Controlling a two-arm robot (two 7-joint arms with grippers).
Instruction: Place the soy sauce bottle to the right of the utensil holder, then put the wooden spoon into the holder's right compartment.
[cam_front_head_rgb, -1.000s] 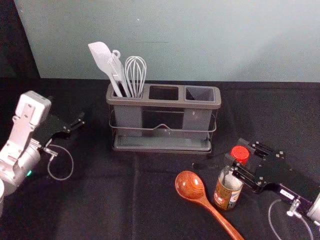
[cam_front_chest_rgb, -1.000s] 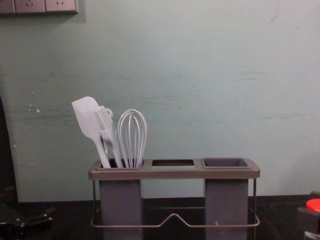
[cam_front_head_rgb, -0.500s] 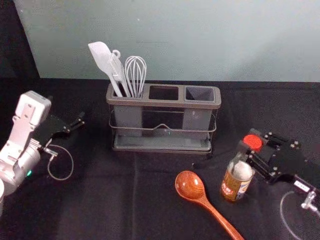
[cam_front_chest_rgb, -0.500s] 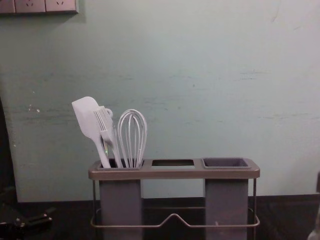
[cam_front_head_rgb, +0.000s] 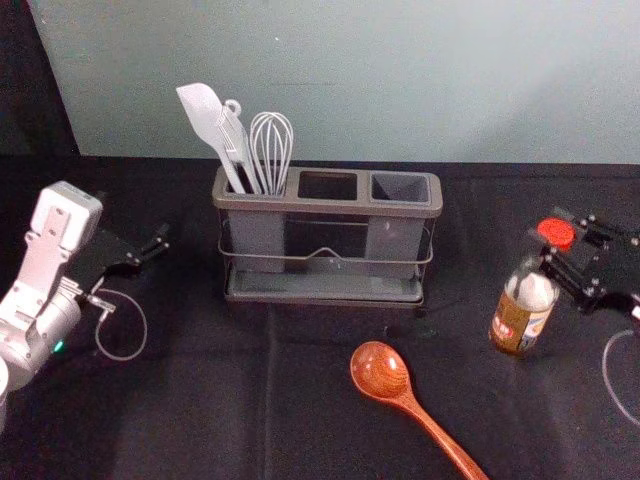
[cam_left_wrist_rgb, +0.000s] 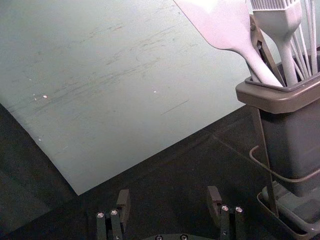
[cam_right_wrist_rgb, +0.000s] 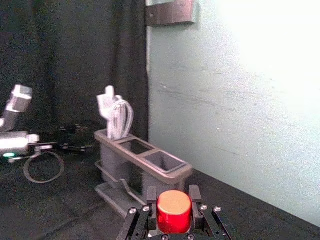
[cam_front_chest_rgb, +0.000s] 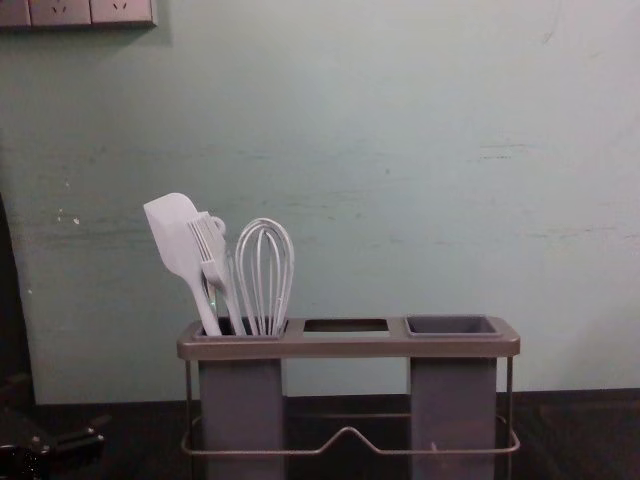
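Step one: placing bottle (cam_front_head_rgb: 522, 318) right of holder (cam_front_head_rgb: 328, 207) with right tool (cam_right_wrist_rgb: 173, 200) clamped at cap (cam_front_head_rgb: 556, 234), left tool (cam_left_wrist_rgb: 168, 193) open at far left. Next: seat bottle upright; release.

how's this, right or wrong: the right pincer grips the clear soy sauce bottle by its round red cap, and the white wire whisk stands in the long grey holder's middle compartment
Not the middle: the head view shows the whisk in the left compartment of the holder. The right pincer grips the bottle by its cap.
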